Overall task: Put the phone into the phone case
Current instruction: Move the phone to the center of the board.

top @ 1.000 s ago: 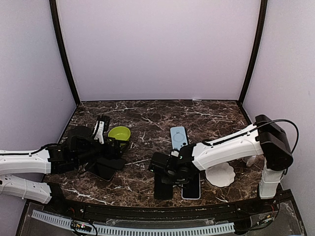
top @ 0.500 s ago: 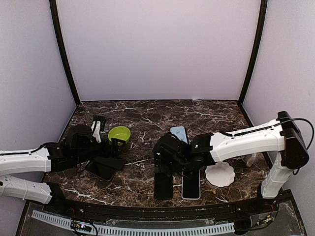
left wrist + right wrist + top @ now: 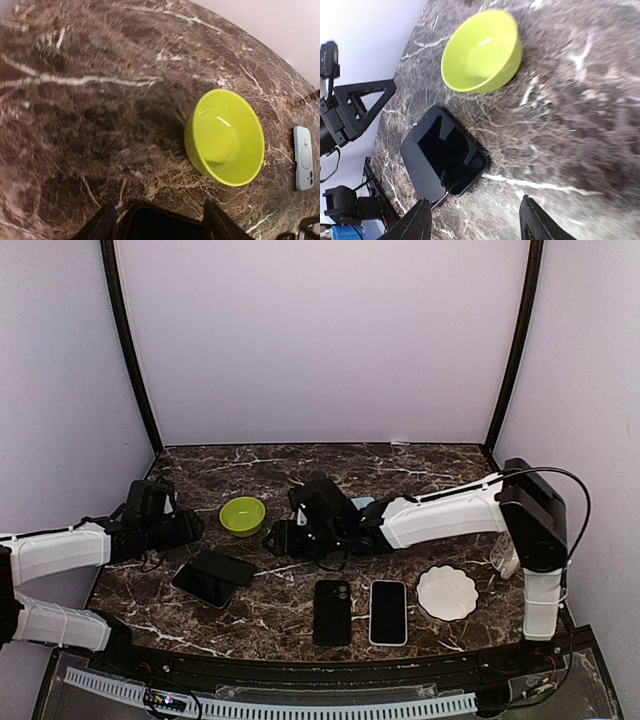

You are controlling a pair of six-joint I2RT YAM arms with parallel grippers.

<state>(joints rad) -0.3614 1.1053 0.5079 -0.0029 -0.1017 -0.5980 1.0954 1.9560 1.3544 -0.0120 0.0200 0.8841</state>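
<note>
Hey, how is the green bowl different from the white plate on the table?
The green bowl is deep and smooth-rimmed; the white plate is flat with a scalloped edge. The bowl sits left of centre, farther back; the plate lies at the right, nearer the front. Both stand upright and empty on the marble table.

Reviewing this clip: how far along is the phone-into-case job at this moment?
Nothing looks seated yet: the black phone lies loose by the green bowl, overlapping another dark slab. In hand: nothing; the left claw and right claw are both open and empty. Left: pick up the phone and seat it in a case.
</note>
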